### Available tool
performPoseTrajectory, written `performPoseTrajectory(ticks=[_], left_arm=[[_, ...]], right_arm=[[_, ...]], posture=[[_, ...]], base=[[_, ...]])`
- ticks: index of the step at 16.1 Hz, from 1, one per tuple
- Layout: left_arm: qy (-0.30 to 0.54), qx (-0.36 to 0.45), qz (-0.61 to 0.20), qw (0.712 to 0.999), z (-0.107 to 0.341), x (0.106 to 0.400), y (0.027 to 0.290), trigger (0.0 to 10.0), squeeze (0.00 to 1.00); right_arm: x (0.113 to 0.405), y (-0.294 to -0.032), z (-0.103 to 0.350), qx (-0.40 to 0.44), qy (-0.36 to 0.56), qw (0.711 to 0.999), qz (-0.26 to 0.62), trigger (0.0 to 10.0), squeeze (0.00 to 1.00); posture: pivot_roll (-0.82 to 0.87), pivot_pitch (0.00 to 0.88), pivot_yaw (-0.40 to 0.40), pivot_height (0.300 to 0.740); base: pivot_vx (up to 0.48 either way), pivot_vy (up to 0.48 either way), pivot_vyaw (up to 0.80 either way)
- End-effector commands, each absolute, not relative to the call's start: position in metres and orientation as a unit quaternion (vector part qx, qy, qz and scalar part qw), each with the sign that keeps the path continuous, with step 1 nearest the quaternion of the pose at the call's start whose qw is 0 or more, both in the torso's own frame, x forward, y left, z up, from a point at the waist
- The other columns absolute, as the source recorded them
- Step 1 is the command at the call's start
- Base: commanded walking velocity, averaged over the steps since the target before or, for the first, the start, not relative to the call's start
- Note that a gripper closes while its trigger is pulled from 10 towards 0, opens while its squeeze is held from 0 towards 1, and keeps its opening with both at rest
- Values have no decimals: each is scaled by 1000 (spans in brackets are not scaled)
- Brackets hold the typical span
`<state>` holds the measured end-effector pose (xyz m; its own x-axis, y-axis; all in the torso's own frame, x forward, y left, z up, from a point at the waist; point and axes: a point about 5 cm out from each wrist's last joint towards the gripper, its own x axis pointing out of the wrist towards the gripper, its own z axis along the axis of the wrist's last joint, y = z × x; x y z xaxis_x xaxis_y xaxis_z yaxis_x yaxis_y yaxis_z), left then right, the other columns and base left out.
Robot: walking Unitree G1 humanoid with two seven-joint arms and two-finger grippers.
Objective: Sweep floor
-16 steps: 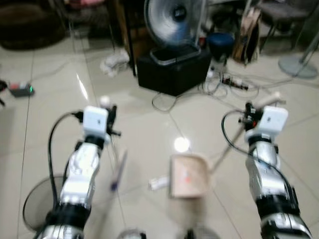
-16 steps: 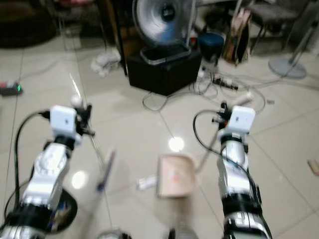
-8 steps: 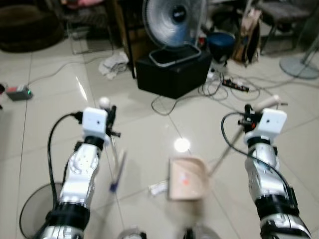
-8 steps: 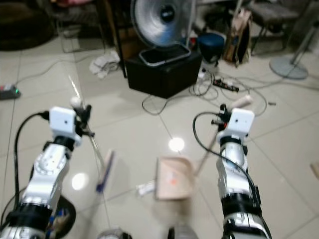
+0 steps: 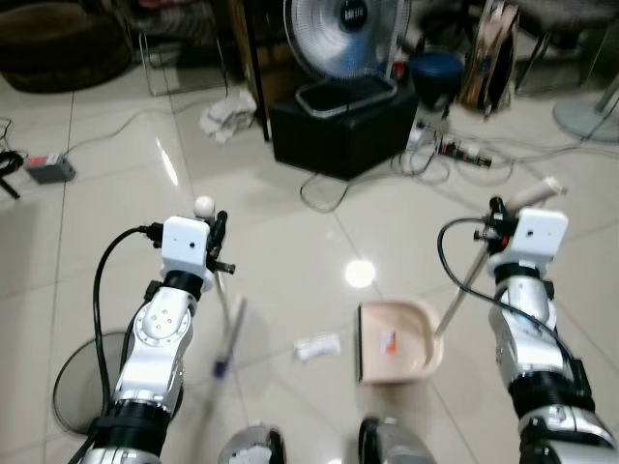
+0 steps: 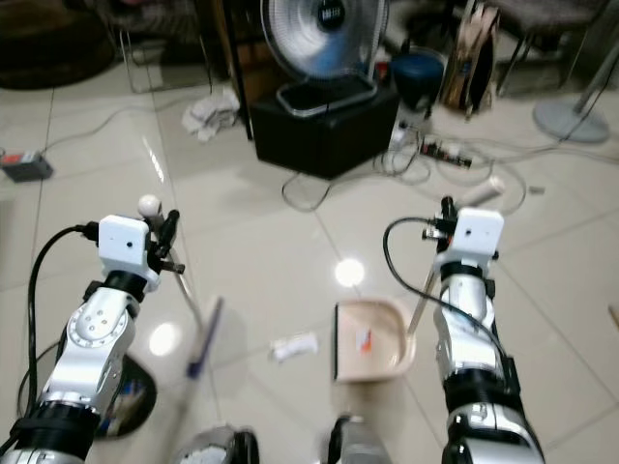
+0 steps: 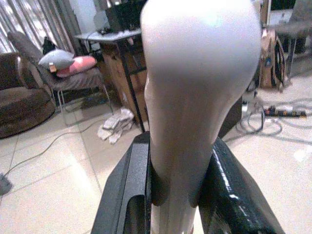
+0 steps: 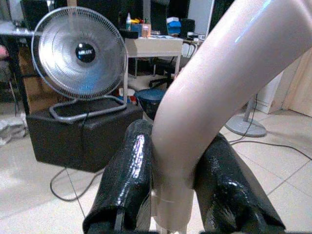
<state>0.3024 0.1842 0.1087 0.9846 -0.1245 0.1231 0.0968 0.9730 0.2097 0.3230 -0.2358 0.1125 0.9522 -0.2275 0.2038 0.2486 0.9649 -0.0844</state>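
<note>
My left gripper [image 5: 215, 232] is shut on the broom handle [image 7: 195, 122], whose white knob sticks up above the fingers. The thin shaft slants down to the purple-edged broom head [image 5: 229, 338] on the tiled floor. My right gripper [image 5: 495, 215] is shut on the pale dustpan handle [image 8: 214, 97]. The beige dustpan [image 5: 395, 341] rests on the floor between my arms, with a small orange scrap inside. A crumpled white paper scrap [image 5: 316, 346] lies just left of the dustpan, between it and the broom head.
A black box [image 5: 340, 135] with a round fan [image 5: 345, 34] on it stands ahead, with cables and a power strip [image 5: 462, 150] to its right. A white rag [image 5: 226, 112] lies at the back left. A dark round bin [image 5: 77, 382] sits beside my left arm.
The camera has shifted and the picture sharpened. The dustpan now sits further right, and the paper scrap lies a little apart from it. Both grippers keep their holds.
</note>
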Motion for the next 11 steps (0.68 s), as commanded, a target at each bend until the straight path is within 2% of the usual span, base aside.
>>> performPoseTrajectory(ticks=[1,5,9,11], left_arm=[[-93,110,-62,988,118,303,182,10000,0],[-100,115,-80,985,124,311,176,10000,0],[-109,118,-76,984,129,317,175,10000,0],[-119,113,-59,985,132,318,177,10000,0]], right_arm=[[329,-241,124,-85,-114,983,-118,10000,0],[340,-241,128,-125,-112,980,-110,10000,0],[352,-213,134,-115,-141,979,-93,10000,0],[355,-211,140,-120,-154,976,-100,10000,0]], posture=[[27,282,41,740],[48,341,36,740],[88,364,44,740],[96,379,44,740]], base=[[0,0,0],[0,0,0],[0,0,0],[0,0,0]])
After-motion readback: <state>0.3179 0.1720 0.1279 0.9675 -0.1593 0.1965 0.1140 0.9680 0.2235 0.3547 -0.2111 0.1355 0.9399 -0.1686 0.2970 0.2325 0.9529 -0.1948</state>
